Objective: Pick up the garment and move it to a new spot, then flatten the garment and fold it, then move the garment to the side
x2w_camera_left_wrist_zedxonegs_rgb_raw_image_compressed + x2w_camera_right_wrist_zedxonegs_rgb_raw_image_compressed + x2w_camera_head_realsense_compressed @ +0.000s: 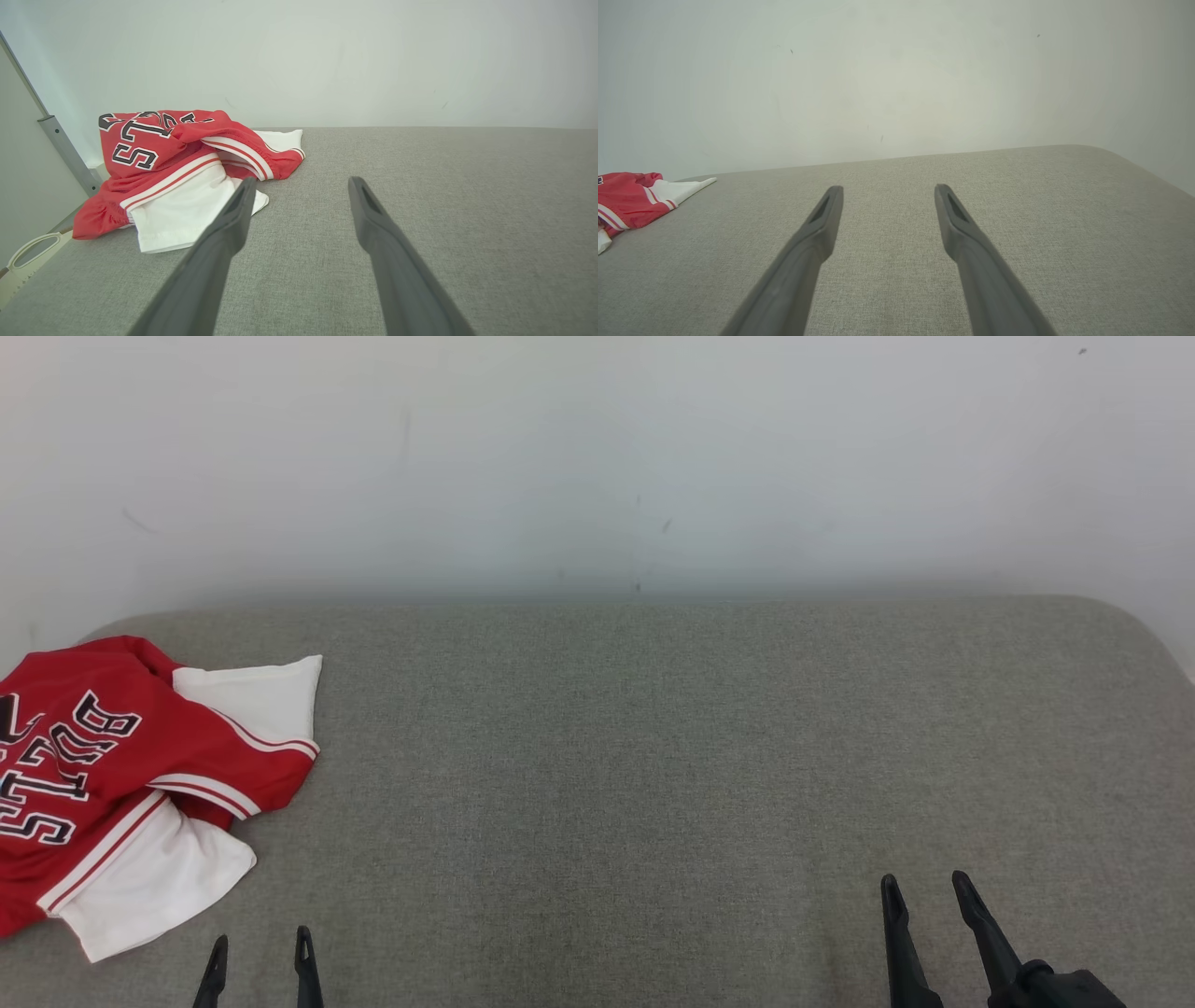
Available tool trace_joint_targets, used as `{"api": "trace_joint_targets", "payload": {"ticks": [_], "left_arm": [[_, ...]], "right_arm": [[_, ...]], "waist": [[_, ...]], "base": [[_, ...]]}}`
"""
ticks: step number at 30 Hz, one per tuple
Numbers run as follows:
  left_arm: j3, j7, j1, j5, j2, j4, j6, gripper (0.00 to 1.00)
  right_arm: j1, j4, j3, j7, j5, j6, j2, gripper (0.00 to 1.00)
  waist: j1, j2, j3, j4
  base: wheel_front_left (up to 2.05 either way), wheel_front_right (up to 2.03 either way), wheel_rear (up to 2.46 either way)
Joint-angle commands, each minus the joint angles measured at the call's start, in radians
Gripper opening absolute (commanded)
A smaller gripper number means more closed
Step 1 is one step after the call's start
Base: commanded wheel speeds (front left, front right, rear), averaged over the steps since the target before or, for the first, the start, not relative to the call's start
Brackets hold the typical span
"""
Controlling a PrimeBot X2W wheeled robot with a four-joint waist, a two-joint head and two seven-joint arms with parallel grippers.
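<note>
Head view cuts the garment (pixel 103 775) off at the left edge. It is a crumpled red-and-white shirt, its black-and-white lettering folded and only partly legible. It lies at the left of the grey fabric surface (pixel 653 756), towards the far wall (pixel 597 457). Of the left gripper (pixel 260 952) just two fingertips show at the bottom edge, spread apart and empty, near the garment's white hem and slightly right of it. The right gripper (pixel 929 887) — also spread wide, holding nothing — sits well apart at the near right. A pale handled object (pixel 32 247) at the left wrist view's edge is hard to identify.
</note>
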Motion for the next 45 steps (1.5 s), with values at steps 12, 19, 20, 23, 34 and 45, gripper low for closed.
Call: {"api": "trace_joint_targets", "payload": {"ticks": [12,19,20,23,34,45], "left_arm": [[-0.007,-0.002,0.001,-0.008,0.003,-0.010,0.015,1.00],[-0.010,-0.002,0.002,-0.011,0.003,-0.014,0.017,1.00],[-0.011,-0.002,0.002,-0.011,0.003,-0.014,0.018,1.00],[-0.011,-0.002,0.004,-0.011,0.003,-0.015,0.019,1.00],[-0.016,-0.002,0.006,-0.004,0.003,-0.016,0.023,1.00],[-0.004,-0.002,0.018,-0.003,0.003,-0.004,0.020,1.00]], "right_arm": [[0.008,0.001,-0.001,-0.002,0.003,0.003,-0.003,1.00],[0.006,0.004,-0.003,-0.002,0.005,0.003,-0.003,1.00],[0.006,0.004,-0.003,-0.002,0.005,0.003,-0.003,1.00],[0.006,0.006,-0.002,-0.002,0.006,0.003,-0.003,1.00],[0.018,0.004,-0.003,-0.002,0.012,0.003,-0.003,1.00],[0.034,0.010,0.002,-0.002,0.020,0.003,-0.002,1.00]], "waist": [[0.0000,0.0000,0.001,-0.003],[0.0000,0.0000,0.002,-0.001],[0.0000,0.0000,0.002,-0.001],[0.0000,0.0000,0.001,-0.001],[0.0000,0.0000,-0.001,0.016],[0.0000,0.0000,-0.013,0.129]], "base": [[0.00,0.00,0.00],[0.00,0.00,0.00],[0.00,0.00,0.00],[0.00,0.00,0.00],[0.00,0.00,0.00],[0.00,0.00,0.00]]}}
